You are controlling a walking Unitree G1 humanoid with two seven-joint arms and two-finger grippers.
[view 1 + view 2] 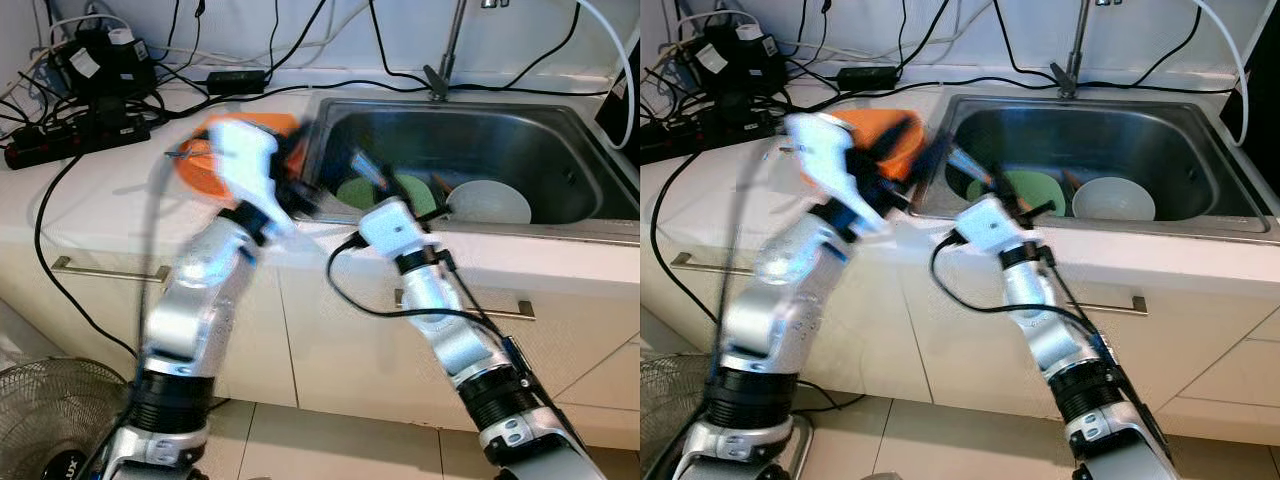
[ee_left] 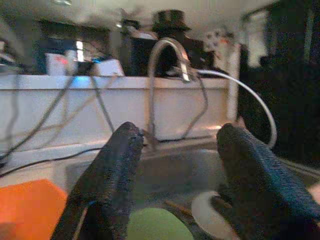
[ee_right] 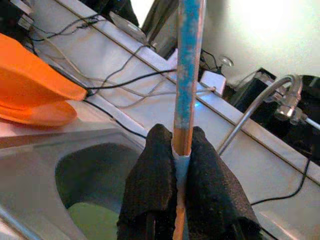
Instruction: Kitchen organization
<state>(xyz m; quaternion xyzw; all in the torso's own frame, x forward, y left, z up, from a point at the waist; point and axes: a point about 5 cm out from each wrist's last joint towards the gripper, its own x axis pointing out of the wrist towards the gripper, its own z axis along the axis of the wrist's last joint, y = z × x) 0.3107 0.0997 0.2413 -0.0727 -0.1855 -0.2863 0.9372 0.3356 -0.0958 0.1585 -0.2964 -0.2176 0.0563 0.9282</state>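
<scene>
I am holding the right hand (image 3: 172, 170) clamped on a thin stick with a blue-streaked shaft (image 3: 187, 75), probably a chopstick, though I cannot be sure. The hand is hovering over the near left corner of the sink (image 1: 560, 225), with the stick rising between its two fingers. The left hand (image 2: 182, 165) is standing wide apart and gripping nothing, raised above the surface (image 1: 100, 200) just left of the sink, over an orange dish (image 3: 30, 82) lying there by the sink's rim. That arm is blurring in the head views, so I am reading it as moving.

Inside the sink a green plate (image 1: 1030, 190) is lying beside a white bowl (image 1: 1112, 200), and something thin and brownish (image 2: 176, 206) is resting between them, perhaps a second stick.

I am judging this as the clearing-out step: one utensil is lifted and the dishes are waiting. Next I am looking to carry the stick clear of the rim and set it down on the surface, keeping it away from the cables (image 1: 120, 115) and power strips at the back left. The empty left hand could then be reaching in for the plate or bowl.
</scene>
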